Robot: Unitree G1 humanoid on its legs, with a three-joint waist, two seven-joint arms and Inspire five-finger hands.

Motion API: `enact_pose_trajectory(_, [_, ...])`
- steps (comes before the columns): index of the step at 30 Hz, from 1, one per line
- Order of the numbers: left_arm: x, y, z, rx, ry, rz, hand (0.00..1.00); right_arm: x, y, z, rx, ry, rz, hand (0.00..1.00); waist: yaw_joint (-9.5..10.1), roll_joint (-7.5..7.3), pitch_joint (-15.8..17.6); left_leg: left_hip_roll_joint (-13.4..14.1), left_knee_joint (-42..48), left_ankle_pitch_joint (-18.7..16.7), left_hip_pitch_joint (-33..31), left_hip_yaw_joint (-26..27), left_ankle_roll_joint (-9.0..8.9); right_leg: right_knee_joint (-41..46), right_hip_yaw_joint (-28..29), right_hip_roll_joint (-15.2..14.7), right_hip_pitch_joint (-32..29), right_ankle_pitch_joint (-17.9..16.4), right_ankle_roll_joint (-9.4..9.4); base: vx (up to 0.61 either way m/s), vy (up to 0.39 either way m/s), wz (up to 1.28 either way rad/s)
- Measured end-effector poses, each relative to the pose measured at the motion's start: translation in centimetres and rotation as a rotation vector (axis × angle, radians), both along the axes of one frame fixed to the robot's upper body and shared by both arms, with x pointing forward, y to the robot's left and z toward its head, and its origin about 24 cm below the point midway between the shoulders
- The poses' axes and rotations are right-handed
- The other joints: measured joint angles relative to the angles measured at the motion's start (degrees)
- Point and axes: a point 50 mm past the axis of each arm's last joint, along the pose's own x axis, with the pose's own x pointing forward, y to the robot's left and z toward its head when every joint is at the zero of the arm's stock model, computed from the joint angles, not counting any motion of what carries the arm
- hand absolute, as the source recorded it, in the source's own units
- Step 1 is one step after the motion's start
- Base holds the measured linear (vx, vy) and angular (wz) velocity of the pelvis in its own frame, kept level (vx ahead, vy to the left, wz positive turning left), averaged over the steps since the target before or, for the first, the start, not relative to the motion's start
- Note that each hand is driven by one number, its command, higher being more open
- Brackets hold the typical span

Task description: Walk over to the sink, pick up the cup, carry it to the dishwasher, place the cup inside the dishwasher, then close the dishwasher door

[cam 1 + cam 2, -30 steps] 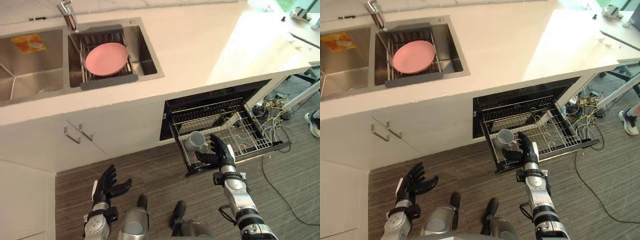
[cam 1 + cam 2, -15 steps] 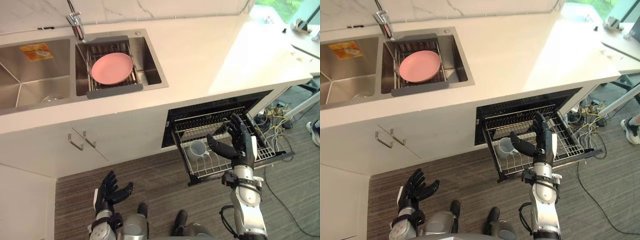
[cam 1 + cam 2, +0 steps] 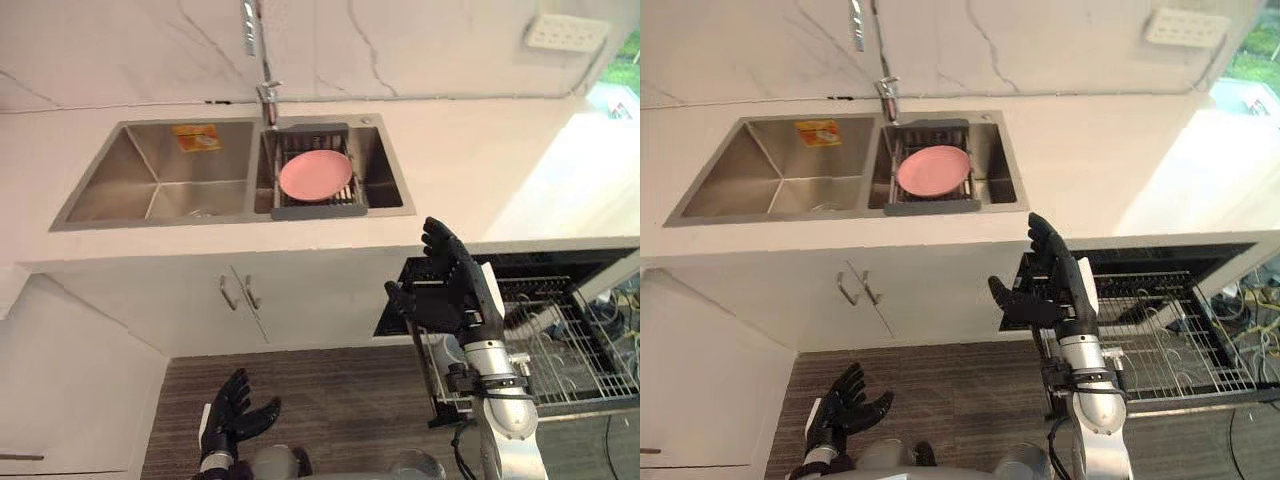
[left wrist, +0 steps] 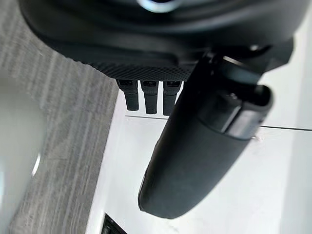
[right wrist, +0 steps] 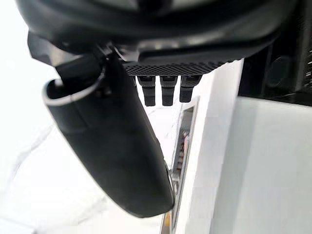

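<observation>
The dishwasher under the white counter stands open, its wire rack pulled out over the floor. My right hand is raised in front of the rack's left end, open, fingers spread, holding nothing. It covers that part of the rack, so I cannot make out the cup there. In the right wrist view the fingers are straight with nothing between them and the thumb. My left hand hangs low by the floor, open and empty.
A double steel sink is set in the counter, with a pink plate on a drain rack in its right basin and a tap behind. White cabinet doors with handles lie below. Wood-look floor lies in front.
The camera has tilted up, so the whole scene has shifted. My right hand has lifted up and away from the cup in the rack and stays open. The left hand hangs as before.
</observation>
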Motion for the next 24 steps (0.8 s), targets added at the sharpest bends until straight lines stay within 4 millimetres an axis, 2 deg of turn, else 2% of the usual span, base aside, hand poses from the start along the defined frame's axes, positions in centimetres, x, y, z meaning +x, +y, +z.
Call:
enact_pose_trajectory(1, [0.0,0.1,0.0,0.004,0.000,-0.006,0.90,0.0,0.1,0.0,0.000,-0.001,0.002,0.90,-0.35,-0.02,0.0,0.0,-0.2,0.0,0.1,-0.9,0.02,-0.6,1.3,1.8,-0.4,-1.4,0.30,0.09,-0.011,0.94])
enact_pose_trajectory(2, [0.1,0.2,0.0,0.011,0.000,-0.014,0.90,0.0,0.2,0.1,-0.003,-0.006,0.008,0.90,-0.35,-0.70,-0.4,-0.1,-0.7,0.1,0.5,-2.4,-0.05,-3.4,2.8,5.0,-1.5,-3.5,0.29,0.10,-0.044,0.64])
enact_pose_trajectory(5, [-0.2,0.5,-0.1,0.021,0.012,-0.018,0.90,0.1,-0.1,0.9,-0.039,-0.032,0.027,0.90,-0.30,-1.01,-1.0,0.0,-1.4,-0.7,1.4,-5.6,-0.83,-13.1,2.8,10.6,-5.8,-4.2,-0.28,0.14,-0.091,0.55])
enact_pose_trajectory(6, [-0.4,0.5,-0.2,0.020,0.019,-0.018,0.90,0.1,-0.2,1.0,-0.047,-0.033,0.030,0.90,-0.40,-0.92,-1.2,0.1,-1.3,-1.1,1.6,-6.1,-1.13,-14.4,3.2,11.2,-6.8,-3.7,-0.29,0.18,-0.111,0.52])
enact_pose_trajectory(7, [-0.5,0.6,-0.2,0.020,0.023,-0.019,0.90,-0.1,-0.3,1.2,-0.058,-0.039,0.032,0.90,-0.48,-1.30,-1.6,0.3,0.1,-2.5,1.7,-7.2,-1.97,-18.2,4.0,12.2,-7.3,-1.5,-1.03,0.23,-0.141,0.50])
enact_pose_trajectory(8, [-0.6,0.7,-0.2,0.019,0.024,-0.015,0.90,-0.2,-0.4,1.4,-0.066,-0.047,0.038,0.90,-0.58,-1.28,-1.7,0.4,2.2,-4.5,1.8,-8.3,-2.82,-19.8,4.2,12.5,-7.1,2.2,-2.50,0.33,-0.212,0.57])
enact_pose_trajectory(9, [-0.8,0.5,-0.4,0.018,0.038,-0.018,0.90,-0.3,-0.6,1.5,-0.081,-0.050,0.041,0.90,-0.72,-0.48,-2.3,1.7,4.5,-6.4,1.8,-9.4,-3.53,-19.0,2.8,13.1,-6.1,2.7,-2.25,0.30,-0.190,0.46])
enact_pose_trajectory(10, [-1.4,0.2,-0.6,0.013,0.054,-0.018,0.90,-0.4,-0.7,1.8,-0.098,-0.055,0.045,0.90,-0.46,1.02,-4.1,3.5,4.9,-6.9,1.7,-10.0,-4.79,-19.0,1.2,14.4,-5.6,1.3,-2.82,0.35,-0.182,0.41])
enact_pose_trajectory(12, [-1.6,-0.1,-0.7,0.004,0.053,-0.033,0.90,-0.4,-0.6,2.7,-0.108,-0.095,0.049,0.90,-0.76,1.80,-5.0,4.9,6.0,-6.7,1.1,-9.3,-5.15,-19.9,-0.5,15.1,-5.0,0.3,-3.40,0.35,-0.141,0.43])
enact_pose_trajectory(13, [-1.7,-0.7,-0.7,-0.014,0.048,-0.035,0.90,-0.6,-0.6,3.6,-0.120,-0.133,0.044,0.90,-0.82,2.46,-5.0,6.8,11.6,-6.3,-1.1,-7.5,-5.18,-22.1,-2.0,16.1,-2.9,0.2,-3.72,0.30,-0.134,0.42])
enact_pose_trajectory(14, [-1.8,-0.8,-0.7,-0.019,0.050,-0.032,0.90,-0.7,-0.5,3.9,-0.125,-0.142,0.042,0.90,-0.50,2.53,-5.0,7.7,15.0,-5.8,-2.2,-6.6,-5.24,-23.0,-2.2,16.6,-1.7,0.1,-3.90,0.35,-0.159,0.34])
enact_pose_trajectory(16, [-1.9,-0.4,-0.6,-0.010,0.036,-0.015,0.90,-1.1,-0.1,4.7,-0.135,-0.173,0.047,0.90,0.48,2.57,-4.9,11.4,29.4,-2.2,-7.2,-3.5,-4.46,-27.4,-2.2,18.2,3.7,-0.3,-4.66,0.28,-0.079,0.00])
enact_pose_trajectory(17, [-2.1,-0.3,-0.6,-0.005,0.044,-0.012,0.90,-1.2,0.0,4.9,-0.133,-0.179,0.049,0.90,0.71,2.27,-5.0,12.0,30.8,-2.6,-8.0,-3.0,-4.37,-28.2,-1.9,18.3,4.4,-0.3,-4.73,0.23,-0.022,-0.22])
enact_pose_trajectory(18, [-2.2,-0.2,-0.7,-0.002,0.048,-0.013,0.90,-1.2,0.0,5.0,-0.129,-0.186,0.048,0.90,1.04,2.27,-5.7,12.3,29.9,-3.7,-9.2,-2.5,-4.25,-29.6,-1.2,18.3,5.3,-0.9,-5.58,0.20,0.011,-0.29])
enact_pose_trajectory(20, [-2.3,-0.3,-0.7,-0.005,0.053,-0.027,0.90,-1.1,-0.1,5.0,-0.129,-0.179,0.040,0.90,1.59,2.45,-6.5,11.9,21.8,-5.0,-9.8,-2.3,-4.19,-30.6,0.6,17.9,5.7,-0.5,-4.85,0.23,0.069,-0.42])
enact_pose_trajectory(21, [-2.3,-0.4,-0.8,-0.005,0.055,-0.041,0.90,-1.1,-0.4,4.7,-0.132,-0.161,0.029,0.90,1.73,2.76,-6.7,11.0,12.9,-3.2,-9.4,-2.9,-4.63,-29.7,1.5,17.7,5.1,0.3,-3.43,0.18,0.113,-0.37])
enact_pose_trajectory(22, [-2.2,-0.6,-0.8,-0.008,0.053,-0.042,0.90,-1.1,-0.6,4.6,-0.136,-0.151,0.021,0.90,1.73,3.54,-7.0,10.7,8.3,-0.1,-9.3,-3.6,-6.38,-29.2,1.7,17.9,4.7,0.2,-2.94,0.21,0.169,-0.38])
enact_pose_trajectory(23, [-2.3,-0.7,-0.8,-0.013,0.057,-0.038,0.90,-0.9,-0.7,3.8,-0.124,-0.108,0.011,0.90,2.27,2.45,-7.3,9.3,6.3,0.8,-7.7,-3.2,-6.65,-28.6,3.8,17.1,4.4,-0.3,-2.14,0.19,0.163,-0.17])
enact_pose_trajectory(24, [-2.0,-0.6,-0.7,-0.006,0.046,-0.041,0.90,-0.9,-0.9,3.5,-0.124,-0.081,0.005,0.90,1.88,1.87,-7.7,7.9,4.5,1.1,-6.7,-3.1,-6.14,-28.8,4.8,16.0,4.3,-0.2,-1.95,0.18,0.166,-0.08])
